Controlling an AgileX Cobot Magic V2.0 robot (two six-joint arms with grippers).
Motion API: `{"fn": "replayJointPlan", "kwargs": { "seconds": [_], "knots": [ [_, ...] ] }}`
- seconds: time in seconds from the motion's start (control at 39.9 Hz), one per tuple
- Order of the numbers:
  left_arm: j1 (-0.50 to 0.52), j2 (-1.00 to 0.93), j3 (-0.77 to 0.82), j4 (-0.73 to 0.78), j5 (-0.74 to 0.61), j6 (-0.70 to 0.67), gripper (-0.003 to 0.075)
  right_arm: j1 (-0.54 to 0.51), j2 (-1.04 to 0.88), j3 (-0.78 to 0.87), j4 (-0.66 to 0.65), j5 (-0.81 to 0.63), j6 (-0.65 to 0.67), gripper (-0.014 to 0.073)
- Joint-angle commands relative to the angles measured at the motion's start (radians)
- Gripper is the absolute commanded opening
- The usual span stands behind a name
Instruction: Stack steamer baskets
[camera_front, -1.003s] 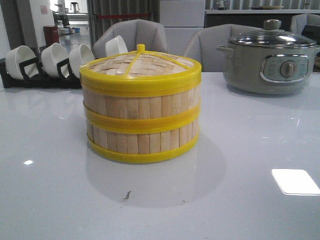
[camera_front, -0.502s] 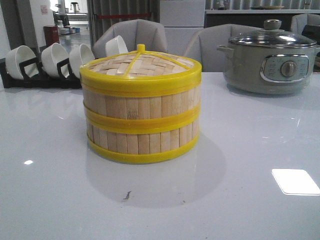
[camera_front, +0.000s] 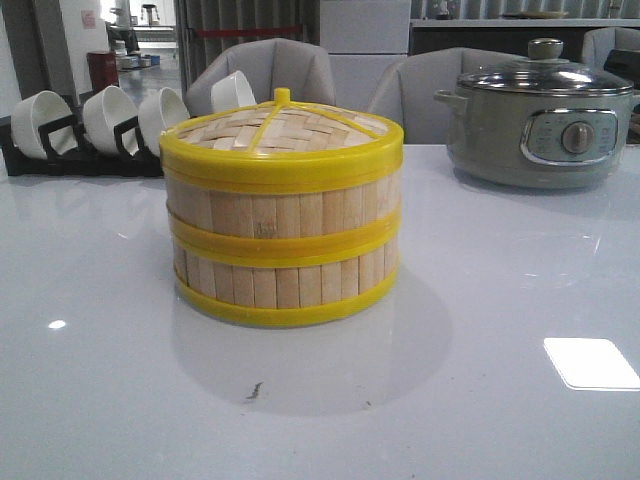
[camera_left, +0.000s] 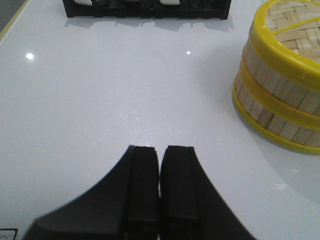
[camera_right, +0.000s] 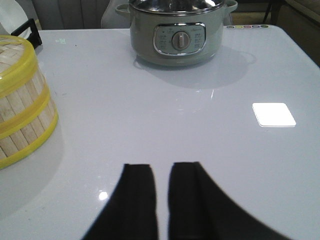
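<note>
A white glossy table (camera_front: 480, 420) seen from the front, with the two steamer baskets (camera_front: 282, 225) already standing one on top of the other at the centre of the picture, a touch toward nine o'clock. The upper basket (camera_front: 280, 205) sits squarely on the lower basket (camera_front: 285, 285), their yellow bands meeting in one even ring, and a woven bamboo lid (camera_front: 285, 128) with a small yellow knob closes the top. Judging by this, the stacking looks finished (nothing more appears left to lift or set down), and what remains is probably only for the arms to keep clear. Neither arm appears in the front view. In the left wrist view the left gripper (camera_left: 160, 165) hangs over bare table with its two black fingers pressed nearly together, only a thin slit between them, holding nothing; the stack lies off toward two o'clock in that picture, well apart from the fingers. In the right wrist view the right gripper (camera_right: 161, 182) shows a slightly wider but still narrow gap between its fingers, also empty, with the stack near nine o'clock. Around the stack: a grey electric pot (camera_front: 540, 115) with a glass lid stands at about two o'clock in the front view, and a black rack of white bowls (camera_front: 110, 120) at about ten o'clock, both behind the baskets. Grey chairs (camera_front: 270, 70) stand beyond the table. Nothing stands between either gripper and the stack.
</note>
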Motion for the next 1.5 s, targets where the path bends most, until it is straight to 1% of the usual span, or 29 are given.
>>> {"fn": "replayJointPlan", "kwargs": {
  "seconds": [0.0, 0.03, 0.2, 1.35, 1.43, 1.48],
  "knots": [
    [-0.008, 0.000, -0.029, 0.004, -0.076, -0.009, 0.0085, -0.006, 0.011, -0.029, -0.005, -0.100, -0.007, 0.0046],
    [-0.008, 0.000, -0.029, 0.004, -0.076, -0.009, 0.0085, -0.006, 0.011, -0.029, -0.005, -0.105, -0.007, 0.0059],
    [-0.008, 0.000, -0.029, 0.004, -0.076, -0.009, 0.0085, -0.006, 0.011, -0.029, -0.005, -0.128, -0.007, 0.0046],
    [-0.008, -0.016, -0.029, 0.004, -0.076, -0.009, 0.0085, -0.006, 0.011, -0.029, -0.005, -0.128, -0.007, 0.0046],
    [-0.008, -0.043, -0.026, 0.069, -0.102, -0.009, 0.0085, -0.006, 0.011, -0.029, -0.005, -0.128, -0.007, 0.0046],
    [-0.008, -0.070, -0.026, 0.078, -0.117, -0.009, 0.0085, -0.006, 0.011, -0.029, -0.005, -0.128, -0.007, 0.0046]
  ]
}}
